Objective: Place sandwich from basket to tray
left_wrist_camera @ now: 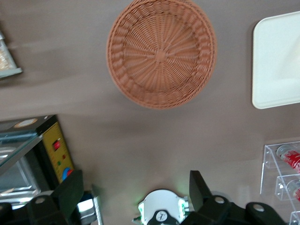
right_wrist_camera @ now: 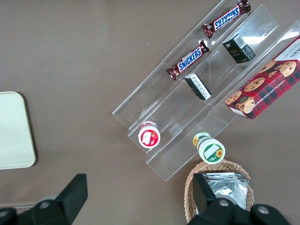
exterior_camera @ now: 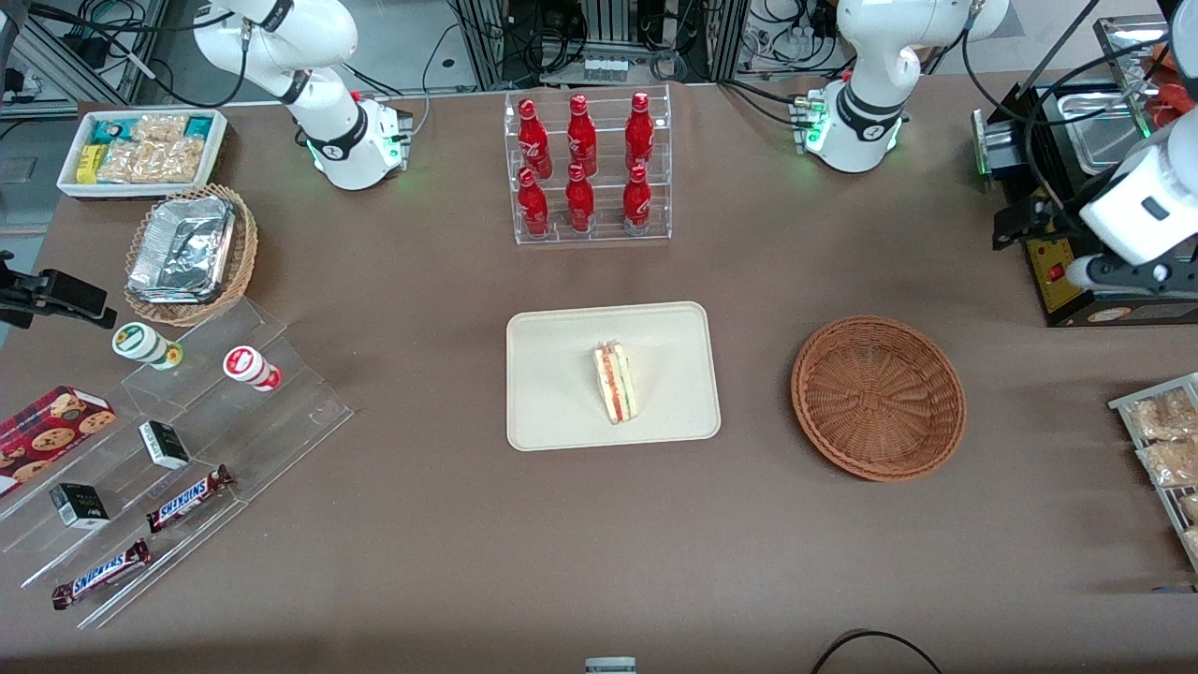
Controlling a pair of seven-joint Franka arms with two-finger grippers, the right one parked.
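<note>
Lying on the tray [exterior_camera: 562,374], the sandwich [exterior_camera: 615,382] is flanked by the emptied basket [exterior_camera: 878,397] and a bottle rack [exterior_camera: 588,168]. The gripper [left_wrist_camera: 136,192] is raised near a black machine [exterior_camera: 1058,271], jaws spread wide, nothing held.

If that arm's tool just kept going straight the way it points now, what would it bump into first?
Probably bare table. The open tool points down at the brown top between the basket and the arm's base; nothing else shows in line, though depth is unclear.
</note>
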